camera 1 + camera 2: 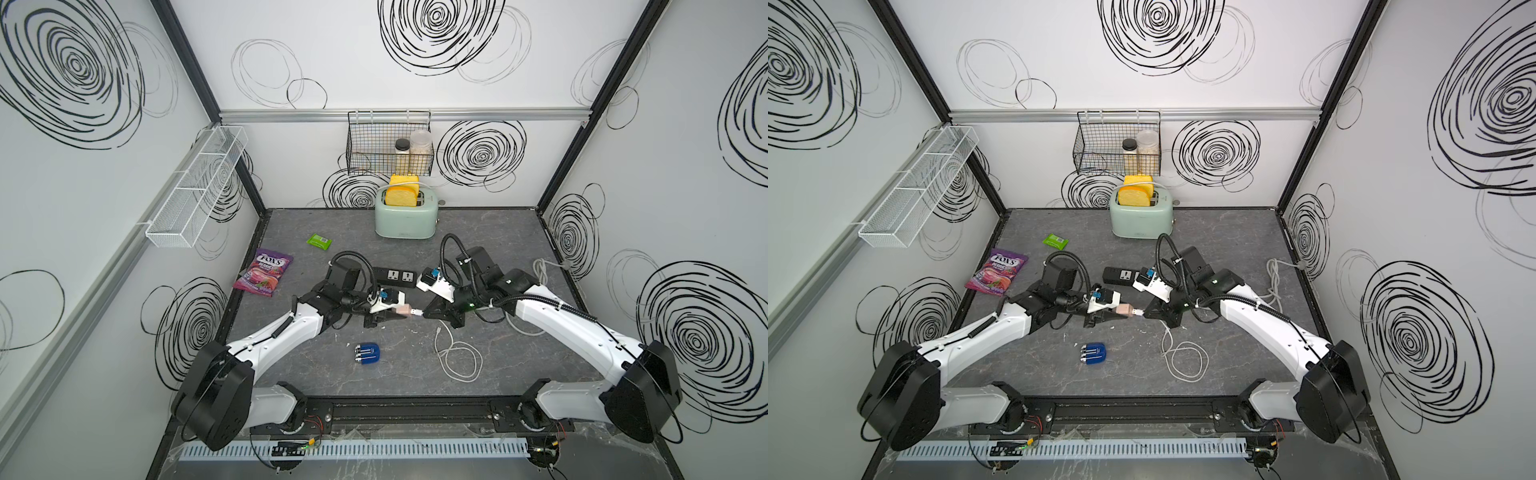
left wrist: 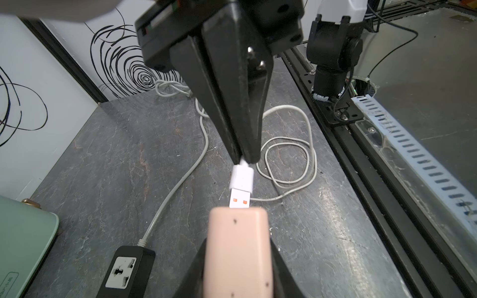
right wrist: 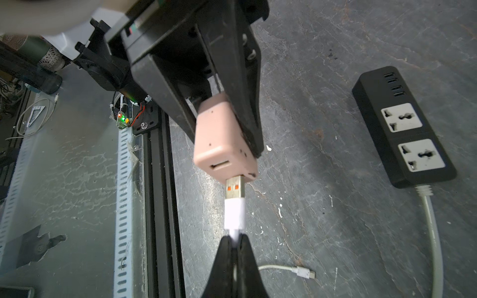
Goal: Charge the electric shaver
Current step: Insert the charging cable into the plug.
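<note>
**Two hands, one plug**

Left hand (image 3: 225, 144) grips the pink adapter (image 2: 237, 245), part-open around it. The right hand (image 2: 245, 157) is pinched shut on the white plug (image 2: 242, 178), whose metal tip meets the adapter. Right wrist view alone shows a second, empty port (image 3: 219, 165). Only top views show the shaver (image 1: 368, 353), on the tabletop (image 1: 478, 232), apart from both hands.

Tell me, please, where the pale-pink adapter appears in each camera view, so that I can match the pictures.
In a top view: pink adapter mid-table, near picture centre.
In a top view: same spot.
Left wrist: bottom centre, white USB plug at its port.
Right wrist: centre.
Shared landmark: black power strip, in all four.
</note>
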You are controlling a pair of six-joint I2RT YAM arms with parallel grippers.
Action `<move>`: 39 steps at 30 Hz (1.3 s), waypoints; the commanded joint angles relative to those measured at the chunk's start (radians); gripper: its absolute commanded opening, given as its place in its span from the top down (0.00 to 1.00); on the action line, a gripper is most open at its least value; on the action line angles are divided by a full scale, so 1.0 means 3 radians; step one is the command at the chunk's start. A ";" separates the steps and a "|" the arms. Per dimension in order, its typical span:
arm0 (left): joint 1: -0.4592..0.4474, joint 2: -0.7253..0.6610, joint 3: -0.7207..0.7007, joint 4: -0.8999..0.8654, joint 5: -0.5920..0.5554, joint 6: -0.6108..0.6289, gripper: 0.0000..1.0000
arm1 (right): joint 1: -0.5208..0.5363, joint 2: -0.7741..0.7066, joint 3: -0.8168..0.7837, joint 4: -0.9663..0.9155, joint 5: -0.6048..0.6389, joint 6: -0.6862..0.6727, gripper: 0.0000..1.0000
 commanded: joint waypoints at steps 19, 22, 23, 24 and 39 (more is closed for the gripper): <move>0.0037 -0.0138 0.0022 0.0349 0.0267 -0.0144 1.00 | -0.0199 0.0091 0.0105 -0.0092 -0.0319 0.0057 1.00; 0.0049 -0.0162 0.0006 0.0355 0.0280 -0.0145 1.00 | -0.0254 0.0054 0.0110 -0.0116 -0.0323 0.0113 1.00; 0.0049 -0.0164 0.0006 0.0354 0.0286 -0.0150 1.00 | -0.0256 0.0041 0.0113 -0.0129 -0.0326 0.0106 1.00; 0.0051 -0.0164 0.0006 0.0355 0.0298 -0.0157 1.00 | -0.0256 0.0032 0.0114 -0.0138 -0.0335 0.0099 1.00; 0.0049 -0.0067 0.0037 0.0345 0.0292 -0.0155 1.00 | -0.0165 -0.0006 0.0004 -0.0165 -0.0412 -0.0046 1.00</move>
